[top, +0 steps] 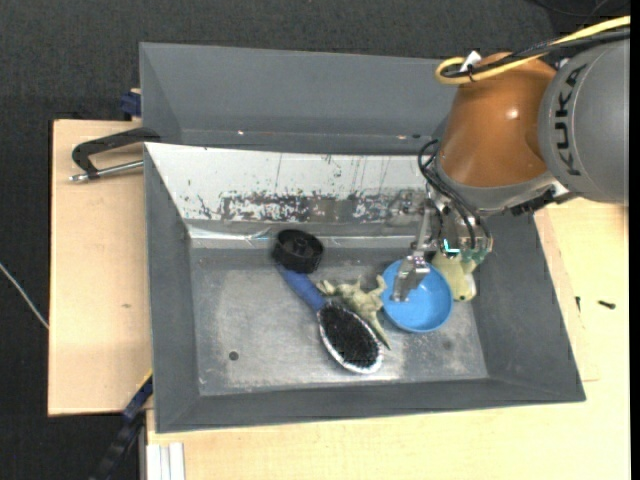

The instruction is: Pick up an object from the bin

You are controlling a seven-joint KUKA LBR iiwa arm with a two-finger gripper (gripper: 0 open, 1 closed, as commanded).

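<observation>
Over the right end of the grey metal bin (170, 298), the gripper (413, 271) hangs at the upper left rim of a blue bowl (428, 310).

Whether its grip is apart or closed cannot be told from this angle. The bowl lies just below and to the right of the gripper. A pale yellow lump (462, 284) sits to the right, against the bowl's rim. Left of the gripper, a small pale toy figure (352, 296) lies beside the bowl. Past it a hairbrush (350, 338) with a blue handle and black bristles runs diagonally. A black round piece (298, 250) rests farther left, at the handle's far end.
</observation>
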